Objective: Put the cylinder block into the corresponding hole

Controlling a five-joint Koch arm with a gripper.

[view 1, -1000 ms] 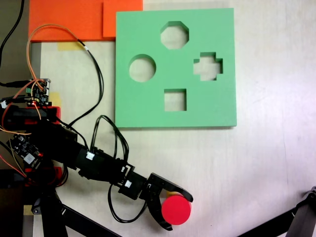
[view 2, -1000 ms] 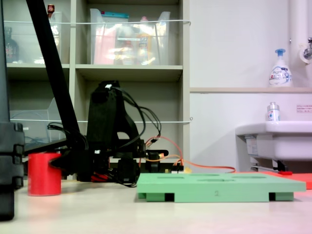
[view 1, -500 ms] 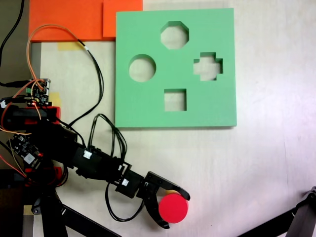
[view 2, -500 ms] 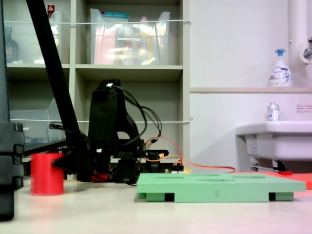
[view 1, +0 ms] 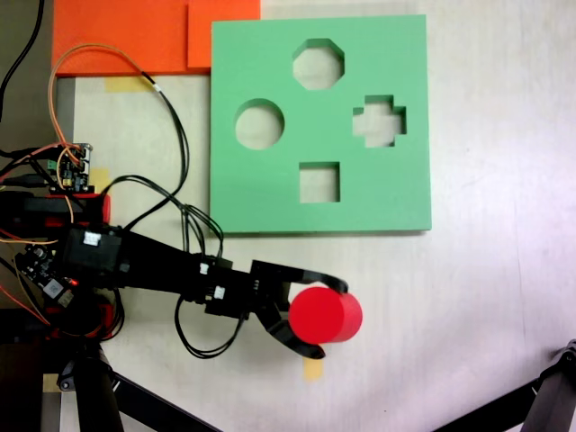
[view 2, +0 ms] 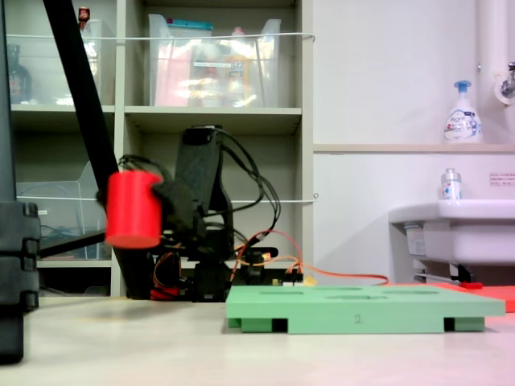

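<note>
The cylinder block (view 1: 325, 315), short and bright red, hangs well above the table in the second exterior view (view 2: 133, 208). My gripper (view 1: 319, 314) is shut on it, one black finger above and one below it in the first exterior view. The green foam board (view 1: 270, 193) lies flat beyond it, toward the first exterior view's top. Its corresponding hole (view 1: 259, 124), a plain round cutout, sits near the board's left side. In the second exterior view the board (view 2: 366, 309) lies low at the right, apart from the lifted block.
The board also has an octagonal cutout (view 1: 318, 64), a cross cutout (view 1: 379, 121) and a square cutout (view 1: 319, 182). Orange foam sheets (view 1: 135, 34) lie at the first exterior view's top left. Wires and a circuit board (view 1: 67, 166) crowd the arm's base. A black tripod leg (view 1: 549, 405) stands bottom right.
The gripper has lifted the red cylinder off the table and carried it up and toward the board. A yellow tape mark now shows where it stood.
</note>
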